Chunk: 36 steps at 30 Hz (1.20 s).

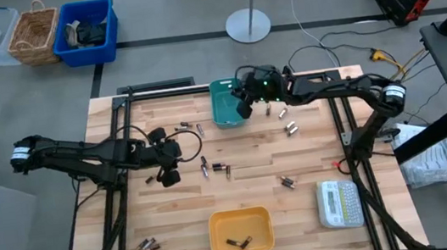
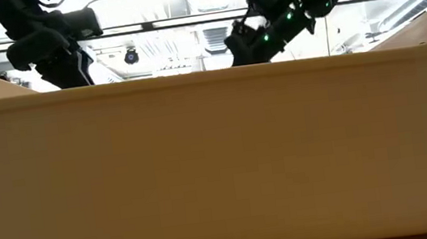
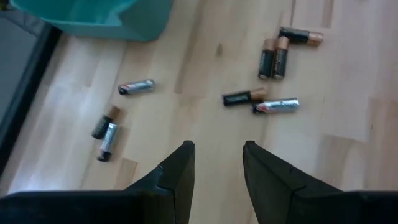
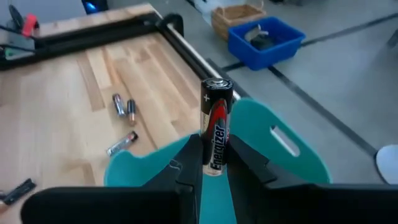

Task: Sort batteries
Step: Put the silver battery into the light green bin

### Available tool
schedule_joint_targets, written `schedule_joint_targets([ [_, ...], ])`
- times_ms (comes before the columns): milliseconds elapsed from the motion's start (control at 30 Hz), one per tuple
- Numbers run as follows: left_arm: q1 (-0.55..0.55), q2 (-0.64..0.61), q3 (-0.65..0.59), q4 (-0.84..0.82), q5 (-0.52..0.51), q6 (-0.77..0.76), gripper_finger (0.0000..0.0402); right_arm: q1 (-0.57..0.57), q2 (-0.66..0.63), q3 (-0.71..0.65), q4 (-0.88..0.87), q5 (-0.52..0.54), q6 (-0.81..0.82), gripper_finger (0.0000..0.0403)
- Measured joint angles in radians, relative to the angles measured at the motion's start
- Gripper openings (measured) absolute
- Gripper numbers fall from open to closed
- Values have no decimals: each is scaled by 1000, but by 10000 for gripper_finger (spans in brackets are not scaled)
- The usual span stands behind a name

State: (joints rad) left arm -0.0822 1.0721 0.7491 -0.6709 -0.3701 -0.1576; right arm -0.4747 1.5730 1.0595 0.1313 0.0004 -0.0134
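Note:
Several batteries lie scattered on the wooden table, among them a pair and others ahead of my left gripper. My left gripper hovers open over the table's left middle with nothing between its fingers. My right gripper is at the far middle, over the teal bin, shut on a black, red and silver battery. A yellow bin at the near edge holds two batteries. My right gripper pinches the battery's lower half between its two fingers, one on each side of the cell. The battery's other end, marked with a plus, sticks out past the fingertips. It is lifted clear, above the teal bin's open inside.
A white label maker lies at the near right. More batteries lie at the near left, right of the teal bin and at the right middle. The yellow bin's wall blocks most of the low view.

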Motion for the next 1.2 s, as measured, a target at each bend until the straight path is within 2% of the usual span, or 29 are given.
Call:
schedule_joint_targets([
  [133, 0, 0, -9, 33, -65, 10, 116, -17, 30, 0, 0, -4, 14, 50],
  [500, 0, 0, -5, 170, -67, 110, 116, -30, 58, 3, -47, -20, 112, 48],
  [700, 0, 0, 6, 171, -66, 120, 116, -29, 60, 4, -83, -165, 157, 46],
  [1200, -1, 0, -8, 94, -65, 17, 116, -28, 72, 5, -243, -153, 183, 50],
])
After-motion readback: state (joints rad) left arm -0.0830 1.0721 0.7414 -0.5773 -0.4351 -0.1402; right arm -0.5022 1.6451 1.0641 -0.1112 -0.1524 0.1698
